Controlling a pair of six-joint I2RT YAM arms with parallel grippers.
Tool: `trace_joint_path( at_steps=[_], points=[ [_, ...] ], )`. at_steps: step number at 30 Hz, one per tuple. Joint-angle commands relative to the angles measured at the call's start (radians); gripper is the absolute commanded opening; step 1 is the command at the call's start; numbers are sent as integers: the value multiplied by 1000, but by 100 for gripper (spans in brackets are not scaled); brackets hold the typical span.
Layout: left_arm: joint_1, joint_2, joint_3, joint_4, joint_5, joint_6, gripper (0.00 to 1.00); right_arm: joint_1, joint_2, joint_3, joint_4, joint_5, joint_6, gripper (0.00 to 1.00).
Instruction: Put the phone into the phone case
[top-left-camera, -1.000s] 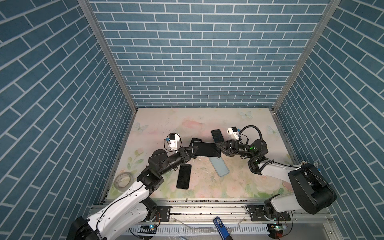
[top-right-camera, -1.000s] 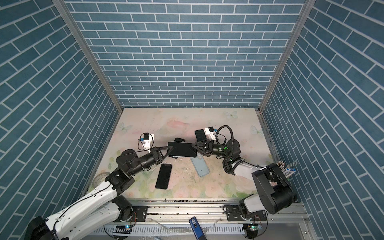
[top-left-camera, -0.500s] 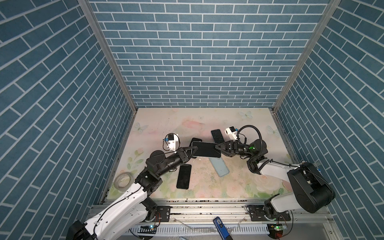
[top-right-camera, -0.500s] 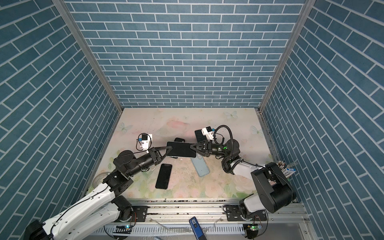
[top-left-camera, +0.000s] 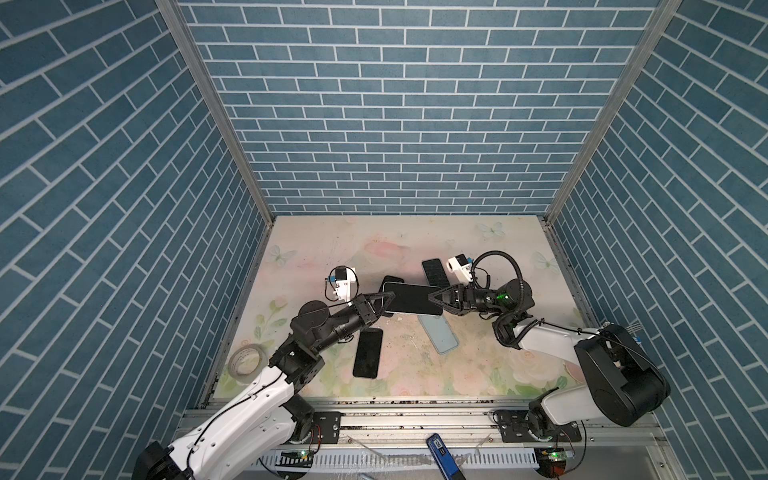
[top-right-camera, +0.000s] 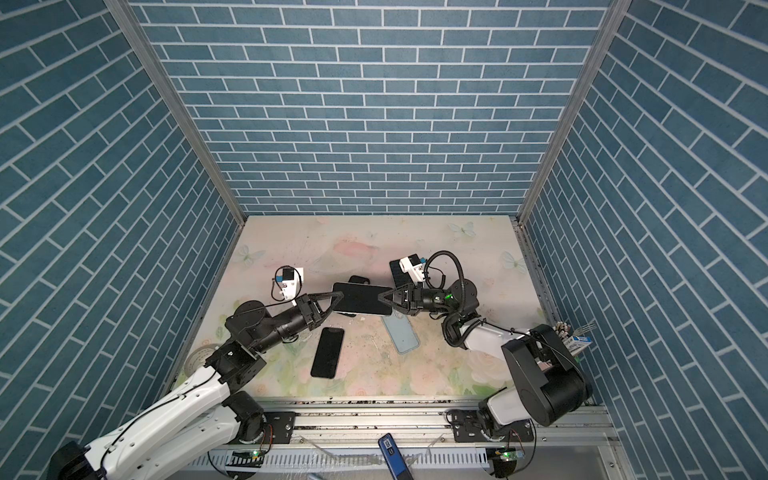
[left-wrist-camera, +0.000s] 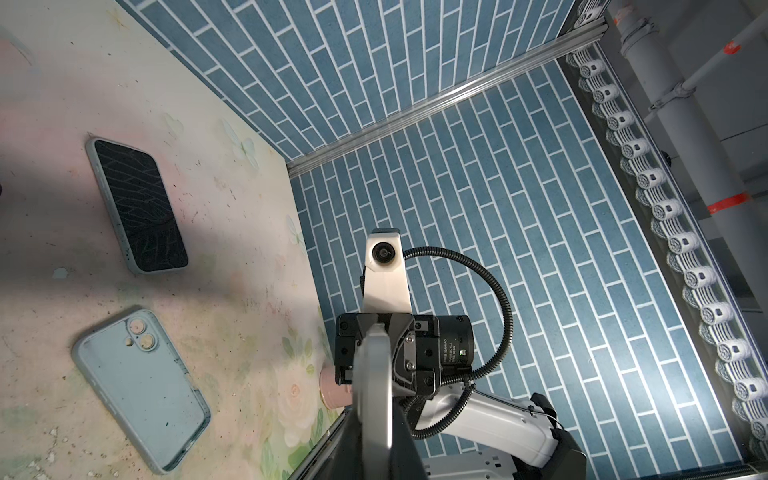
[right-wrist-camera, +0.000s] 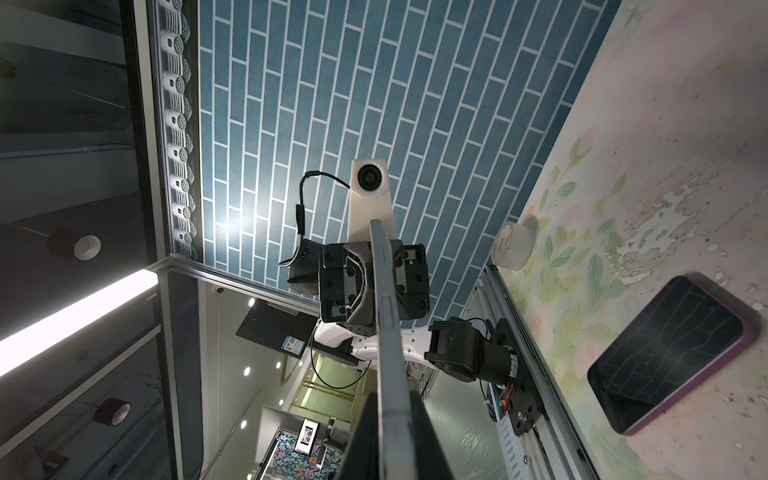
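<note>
The left gripper (top-left-camera: 386, 302) and right gripper (top-left-camera: 435, 302) each clamp a short end of the slim, glossy black rectangular phone (top-left-camera: 411, 298), held aloft at centre, just beyond the matte pale-blue rounded-corner case (top-left-camera: 438, 338) lying flat on the floral mat (top-left-camera: 332, 245).

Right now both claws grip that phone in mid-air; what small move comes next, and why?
Probably the left claw should open and let go. The phone hangs above the table, pinched at one end by it and at the other by the right claw. The empty light blue case lies on the right claw's side, so that arm seems better placed to lower the phone in.
</note>
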Motion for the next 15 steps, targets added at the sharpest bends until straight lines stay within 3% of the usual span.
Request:
trace_joint_path(
  at_steps=[1,3,12,15],
  points=[
    [7,-3,-2,20,-21,35,0,17,-3,40,58,-40,31,6],
    [7,-5,-3,18,-21,34,4,18,-2,42,58,-40,32,3],
    [8,-30,-9,-20,-37,37,48,13,0,60,52,-51,38,0],
    [9,-42,-11,-54,-38,48,55,-7,-2,70,53,-62,48,0]
  ],
)
